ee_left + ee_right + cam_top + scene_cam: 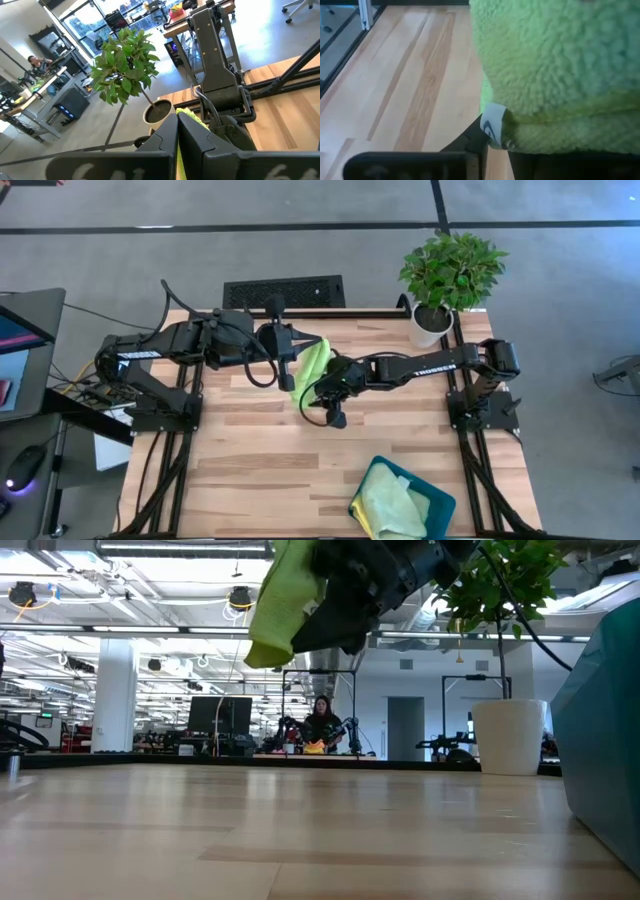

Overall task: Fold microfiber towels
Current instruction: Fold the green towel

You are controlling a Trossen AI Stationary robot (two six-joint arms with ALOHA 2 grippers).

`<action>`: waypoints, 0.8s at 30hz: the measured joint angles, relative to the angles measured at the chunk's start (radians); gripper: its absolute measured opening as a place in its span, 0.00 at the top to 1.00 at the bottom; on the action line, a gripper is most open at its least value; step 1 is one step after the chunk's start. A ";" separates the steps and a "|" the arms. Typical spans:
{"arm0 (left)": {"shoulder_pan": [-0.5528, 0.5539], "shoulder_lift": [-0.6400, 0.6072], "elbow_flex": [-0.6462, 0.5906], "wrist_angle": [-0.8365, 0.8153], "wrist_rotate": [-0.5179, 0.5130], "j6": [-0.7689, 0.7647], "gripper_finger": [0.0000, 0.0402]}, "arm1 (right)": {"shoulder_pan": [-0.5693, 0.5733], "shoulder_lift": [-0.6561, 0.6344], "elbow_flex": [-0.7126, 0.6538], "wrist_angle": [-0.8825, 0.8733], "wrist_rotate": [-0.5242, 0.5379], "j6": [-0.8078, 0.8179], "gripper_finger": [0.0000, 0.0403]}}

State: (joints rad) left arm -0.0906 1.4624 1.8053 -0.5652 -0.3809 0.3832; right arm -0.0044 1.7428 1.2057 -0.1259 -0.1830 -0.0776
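Hanging at upper centre of the high view, the lime green towel (312,366) is pinched by the left claw above the table (260,470). The left claw (292,346) pinches its top edge; the right claw (318,387) is lower, part open beside the cloth.

**Overhead: lime towel between both arms**

Lime green towel (313,365) hangs bunched above the wooden counter (250,450), mid-rear. Left pincer (292,345) meets it at its upper edge; right pincer (322,388) is at its lower part. Teal tray (440,505) at the near right edge carries folded pale towels (385,502). Potted plant (450,275) stands at the far right corner.
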 joint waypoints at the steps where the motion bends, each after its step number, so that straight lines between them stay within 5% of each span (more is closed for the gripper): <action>1: 0.000 0.000 0.000 0.000 0.000 0.000 1.00 | 0.000 0.000 0.000 0.000 0.000 0.012 0.79; 17: -0.013 0.018 -0.001 0.022 0.002 -0.011 1.00 | 0.000 0.000 0.000 0.086 0.000 0.001 0.66; 24: -0.013 0.028 -0.001 0.023 -0.015 -0.003 1.00 | 0.000 0.000 0.000 0.084 0.000 0.042 0.84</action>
State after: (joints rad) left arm -0.1033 1.4900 1.8046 -0.5421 -0.3963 0.3805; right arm -0.0044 1.7428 1.2057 -0.0418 -0.1829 -0.0356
